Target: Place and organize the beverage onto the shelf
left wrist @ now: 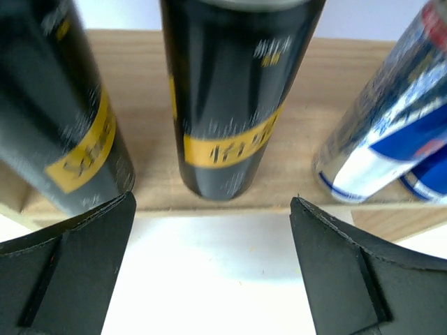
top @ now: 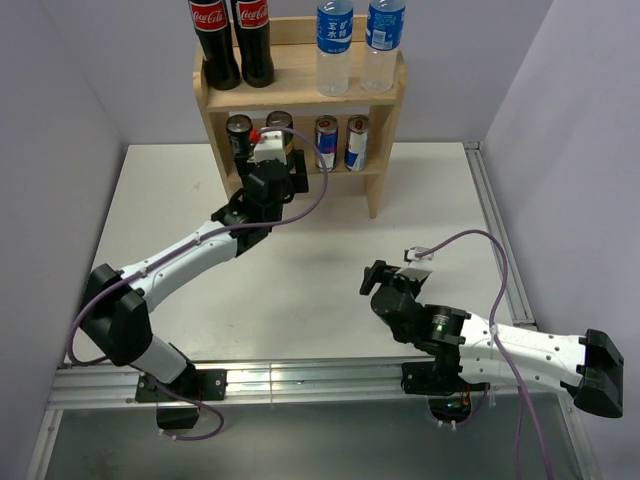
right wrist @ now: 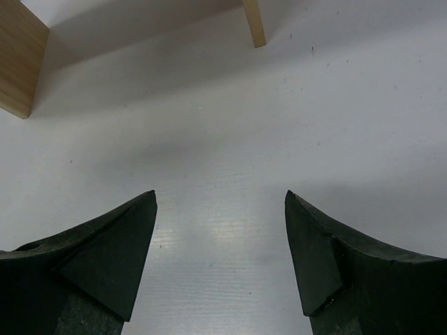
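The wooden shelf point(top: 300, 97) stands at the table's far edge. Its top tier holds two cola bottles point(top: 228, 40) on the left and two water bottles point(top: 352, 45) on the right. Two dark cans point(top: 239, 130) and two blue-silver cans point(top: 341, 142) stand on the lower tier. My left gripper point(top: 272, 160) is open just in front of that tier and hides part of the second dark can. In the left wrist view that can point(left wrist: 230, 105) stands upright beyond my left gripper point(left wrist: 213, 199), not touched. My right gripper point(top: 376, 279) hangs open and empty over the table.
Another dark can point(left wrist: 63, 125) and a blue-silver can point(left wrist: 391, 139) flank the middle one on the lower board point(left wrist: 293, 174). The right wrist view shows the shelf's side panel point(right wrist: 21, 56), a leg point(right wrist: 255, 24) and white table. Walls close in left and right; a metal rail point(top: 495, 240) borders the right edge.
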### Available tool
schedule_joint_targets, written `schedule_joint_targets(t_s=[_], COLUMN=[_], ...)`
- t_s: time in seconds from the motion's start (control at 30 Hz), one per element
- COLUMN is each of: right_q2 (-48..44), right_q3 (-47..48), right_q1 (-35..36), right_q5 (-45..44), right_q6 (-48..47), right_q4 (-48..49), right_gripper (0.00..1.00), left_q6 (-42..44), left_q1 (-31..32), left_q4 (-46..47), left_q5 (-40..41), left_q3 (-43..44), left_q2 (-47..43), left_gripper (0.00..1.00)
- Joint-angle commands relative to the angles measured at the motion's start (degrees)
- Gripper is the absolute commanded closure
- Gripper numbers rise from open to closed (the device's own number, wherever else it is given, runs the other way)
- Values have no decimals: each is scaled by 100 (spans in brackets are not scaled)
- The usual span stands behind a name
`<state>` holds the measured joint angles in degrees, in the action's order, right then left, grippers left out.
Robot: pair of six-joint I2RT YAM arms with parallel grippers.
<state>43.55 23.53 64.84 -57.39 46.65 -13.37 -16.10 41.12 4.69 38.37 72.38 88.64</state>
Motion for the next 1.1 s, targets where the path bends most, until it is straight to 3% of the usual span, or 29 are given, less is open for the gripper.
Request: schedule_joint_targets(t_s=[0.0,0.17,0.33,0.37,0.47,0.6,0.8,1.07], right_q2=[48,-144,-645,-681,-751,-787,-655,-786], right_q3=[239,503,1126,1328,2259,3304,4185,4292], right_q1=[-33,-24,-15,-15,-6,2,-6,-6], right_q5=[-203,-63,710,737,597,492,359,439], right_q6=[55,-252,-1684,-1816,-2265,-3466,-4128,-4059], right_q4=[-60,-184,71,-25,-377,-53,-17,-201], right_gripper=[19,20,20,10,7,4,0,0], left_q6=[-201,-622,-1061,-1123,-1019,-860,-684,-614], left_q1=[141,781,1467,1643,1767,1785,1785,1785], left_q4=[-126,-1037,-1865,-2136,-2174,-2086,-2376,-2156], left_q5=[21,302,766,855,970,944,1287,1155], left_q3=[-293,-953,-1656,-1674,-1762,-1544,-1086,-1130], left_q2=[-557,-1330,-2780,-3000,-3826,-4521,-4426,-4514], left_gripper=[1,1,1,1,1,1,1,1])
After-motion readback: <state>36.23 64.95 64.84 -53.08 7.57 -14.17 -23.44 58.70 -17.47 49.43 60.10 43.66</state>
